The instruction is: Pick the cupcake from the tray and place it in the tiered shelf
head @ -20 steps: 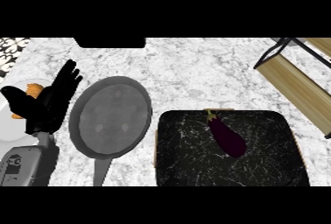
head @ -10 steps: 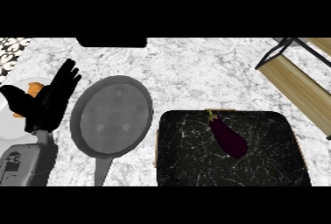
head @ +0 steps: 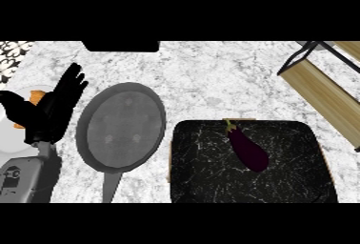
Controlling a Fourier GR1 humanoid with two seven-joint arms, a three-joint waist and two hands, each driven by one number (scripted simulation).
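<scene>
No cupcake shows; a dark purple eggplant (head: 247, 147) with a green stem lies on the black marbled tray (head: 204, 174) at the lower right. The wooden tiered shelf (head: 325, 90) with a black frame stands at the upper right, cut off by the view's edge. My left hand (head: 51, 112) rests open at the far left, fingers pointing up, far from the tray and holding nothing. My right hand does not show.
A grey frying pan (head: 121, 125) lies between my left hand and the tray, its handle pointing toward me. Behind the left hand, a white plate (head: 10, 143) with an orange item (head: 36, 97) is partly hidden. A black object (head: 119, 45) sits at the counter's far edge.
The left forearm has drifted a touch toward the left edge. The eggplant, tray and pan have not moved.
</scene>
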